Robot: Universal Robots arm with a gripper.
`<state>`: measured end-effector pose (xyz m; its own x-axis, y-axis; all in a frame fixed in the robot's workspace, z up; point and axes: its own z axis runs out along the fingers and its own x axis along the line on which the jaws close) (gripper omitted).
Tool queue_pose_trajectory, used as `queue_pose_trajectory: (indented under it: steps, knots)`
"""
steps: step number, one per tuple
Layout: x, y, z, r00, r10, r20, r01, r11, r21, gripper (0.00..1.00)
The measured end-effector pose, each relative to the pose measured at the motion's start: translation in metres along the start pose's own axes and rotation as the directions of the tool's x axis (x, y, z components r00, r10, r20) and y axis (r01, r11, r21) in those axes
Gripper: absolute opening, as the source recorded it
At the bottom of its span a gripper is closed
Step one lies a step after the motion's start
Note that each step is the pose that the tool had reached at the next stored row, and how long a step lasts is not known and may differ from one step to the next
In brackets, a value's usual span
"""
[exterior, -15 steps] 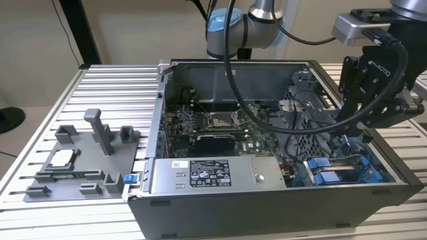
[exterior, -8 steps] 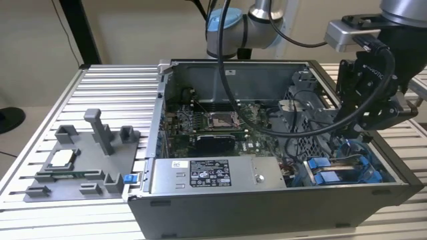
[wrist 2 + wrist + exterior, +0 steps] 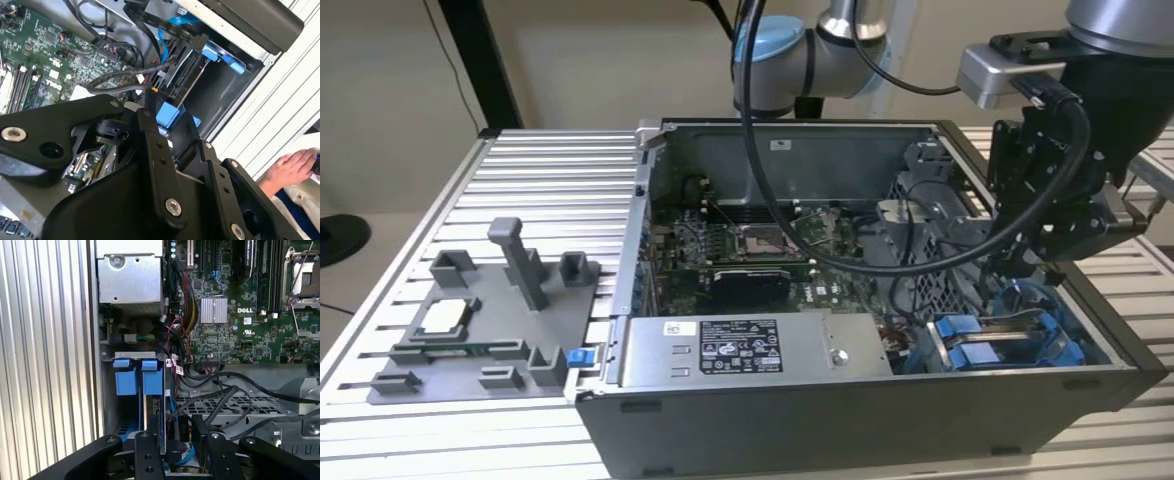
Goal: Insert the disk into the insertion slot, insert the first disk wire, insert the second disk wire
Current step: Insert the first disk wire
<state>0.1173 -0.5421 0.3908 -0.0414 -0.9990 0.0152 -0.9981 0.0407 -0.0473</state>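
Black two-finger gripper (image 3: 167, 119), second wrist view: fingers (image 3: 155, 155) open near blue-framed silver-grey disk (image 3: 186, 75). First wrist view: loose black cables (image 3: 205, 402) beside disk, may snag. Exterior view: blue-railed grey insertion slot (image 3: 987, 345) at four o'clock of open grey case (image 3: 854, 410); tilted disk could jam.

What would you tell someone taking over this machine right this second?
The gripper hangs low over the insertion slot in a corner of the computer case; it is open.
The disk looks seated on edge in the slot.
Black cables lie loose beside it; whether either wire is plugged in is unclear.
Caution: a person's hand is beside the case.
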Motion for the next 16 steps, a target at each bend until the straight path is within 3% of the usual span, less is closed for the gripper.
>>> queue_pose_trajectory:
  steps: [16]
  knots:
    - [0.0001, 0.0020, 0.0002, 1.0000, 0.000, 0.0003, 0.000, 1.0000, 0.0047, 1.00]
